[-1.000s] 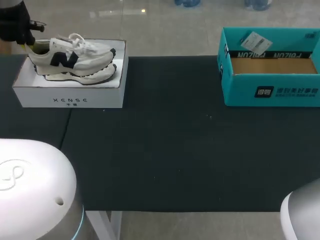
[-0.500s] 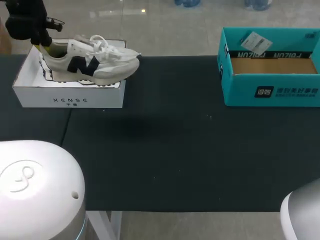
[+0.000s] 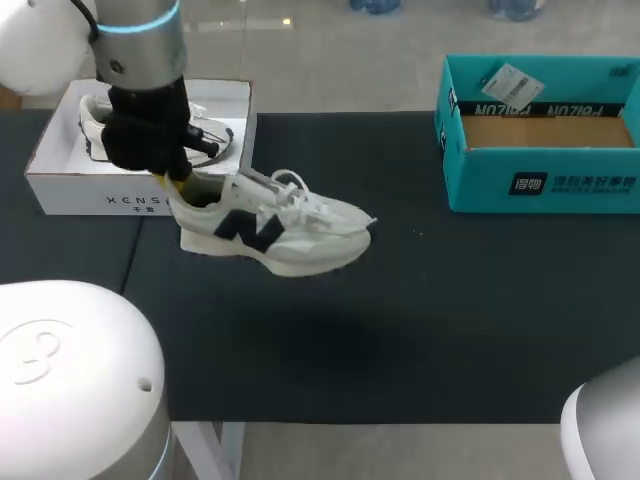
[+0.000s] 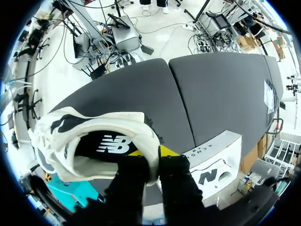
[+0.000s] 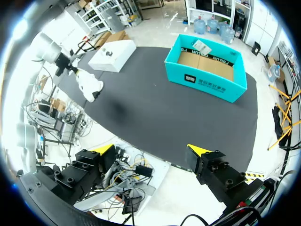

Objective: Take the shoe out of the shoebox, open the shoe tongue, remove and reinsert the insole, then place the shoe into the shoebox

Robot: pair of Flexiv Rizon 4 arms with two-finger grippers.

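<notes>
Grips the shoe (image 3: pixel 275 228) by its heel rim with the left end effector (image 4: pixel 152 151). Hides part of a second shoe (image 3: pixel 92 126) behind the arm. Has carried the shoe out of the white shoebox (image 3: pixel 140 198), now just in front of it, above the table (image 3: pixel 420 330). Well apart from the shoebox: teal box (image 3: pixel 540 185); right end effector (image 5: pixel 150 149) spread open, empty.

Head high behind; left wrist near shoe (image 4: pixel 94 120), right far.

The shoe (image 3: pixel 270 232) hangs over the table (image 3: pixel 400 330) just before the shoebox (image 3: pixel 140 195), carton (image 3: pixel 540 185) far right.
</notes>
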